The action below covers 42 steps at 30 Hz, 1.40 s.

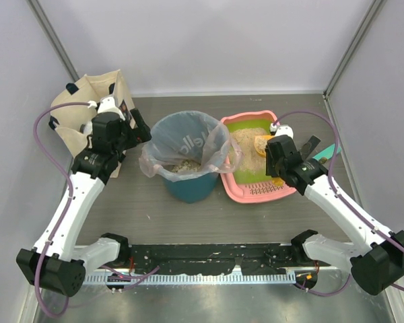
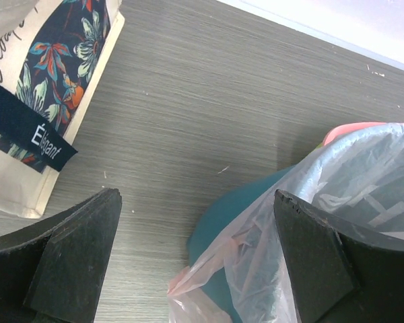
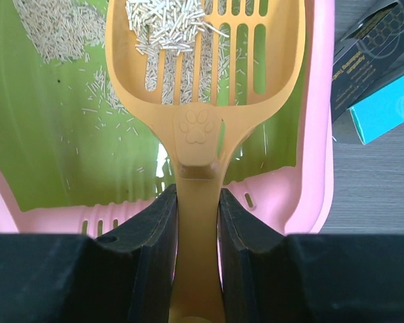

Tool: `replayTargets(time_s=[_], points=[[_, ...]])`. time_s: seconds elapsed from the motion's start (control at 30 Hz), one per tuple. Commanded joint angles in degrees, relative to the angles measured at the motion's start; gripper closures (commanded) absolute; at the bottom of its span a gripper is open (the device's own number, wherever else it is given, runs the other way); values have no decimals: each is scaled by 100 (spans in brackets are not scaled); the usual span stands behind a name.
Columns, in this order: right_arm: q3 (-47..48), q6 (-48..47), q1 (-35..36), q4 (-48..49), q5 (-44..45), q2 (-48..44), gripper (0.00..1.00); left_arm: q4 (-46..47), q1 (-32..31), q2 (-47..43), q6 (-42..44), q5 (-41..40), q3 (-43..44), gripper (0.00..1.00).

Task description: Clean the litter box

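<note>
— Since these are your jaws, where is the work?
— Centre-right of the top view. The shallow pink plastic litter box (image 1: 259, 195), lime-green inside, sits just beside the round teal bin (image 1: 185, 187) lined with a clear bag, which is on its left. My right gripper (image 3: 198, 202) is clamped on the handle of the orange slotted plastic scoop (image 3: 202, 87). Its bowl fills the top centre of my wrist view, over the green floor, carrying a small heap of pale litter pellets (image 3: 165, 23). My left gripper (image 2: 196, 198) gapes wide with nothing in it, near the bin's rim.
— So which step is this?
— Scooping, I judge. A load is on board and not yet dumped.
— And next?
— Lift level so nothing slides off, swing left over the bag's mouth, then tip. The slots leak loose grains, so a spill between tray and bin is the risk.
</note>
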Motion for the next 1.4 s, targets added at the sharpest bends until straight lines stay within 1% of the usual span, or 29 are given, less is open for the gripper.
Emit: replayTargets(time_s=[0.0,0.03,0.13,0.2,0.27,0.33,0.37,0.4,0.43,0.5,0.53,0.6,0.63,0.67,0.7,0.73,0.8,0.87,0.9,0.93,1.03,1.07,1.1,1.13,1.17,1.2,1.23,1.3,1.37], points=[[-74,157,92,205,-73,-151,99,69,11,-201,356,-124,247,0],[-83,148,136,188,-195,-134,99,69,20,-245,418,-474,229,0],[-92,226,277,108,-241,-247,99,288,46,-481,629,-1012,168,0],[-170,393,268,187,-22,-414,99,551,63,-561,708,-1066,133,0],[-215,473,286,258,32,-503,99,623,99,-474,788,-944,263,0],[-136,543,522,57,40,-180,99,649,99,-256,849,-794,395,0],[-75,552,706,-58,537,-3,99,684,107,-202,867,-672,474,0],[48,630,1073,-181,838,129,99,797,107,-158,884,-627,510,1],[84,683,1112,-382,1058,287,99,859,125,-70,919,-592,519,0],[84,824,1103,-393,1305,271,99,965,186,-34,920,-364,537,0],[67,842,1103,-227,1176,210,99,1018,213,-17,911,-250,545,0],[-21,816,1147,63,415,139,99,1062,300,36,849,57,545,0],[-21,842,1417,143,419,183,99,1097,327,62,832,163,563,0],[127,825,1515,30,567,409,99,1071,345,123,823,243,589,0],[224,859,1542,-171,873,507,99,1054,362,150,840,383,624,0],[286,955,1534,-443,1415,560,99,1019,362,176,858,436,651,0],[313,983,1499,-454,1727,491,99,1071,362,124,876,489,590,0],[173,825,1507,19,1133,377,99,1289,362,45,893,489,345,0],[137,807,1534,160,974,385,99,1343,371,-42,893,481,256,0],[154,763,1551,117,1103,429,99,1370,362,-69,893,463,195,0],[216,833,1525,-172,1902,491,99,1378,362,-131,902,437,62,0],[172,807,1508,-112,1826,421,99,1396,362,-140,911,437,27,0],[111,711,1516,36,1564,351,99,1440,362,-148,911,437,18,0],[41,684,1551,386,1300,246,99,1458,362,-157,902,428,-8,0],[-47,632,1612,485,1124,245,99,1466,362,-157,911,428,-17,0],[-22,588,1665,451,1305,271,99,1484,362,-166,911,411,-34,0],[31,665,1657,103,1698,332,99,1501,362,-192,928,384,-87,0],[128,789,1561,-128,2315,350,99,1519,371,-227,937,323,-105,0],[-3,693,1428,150,1811,123,99,1572,371,-271,955,305,-149,0]])
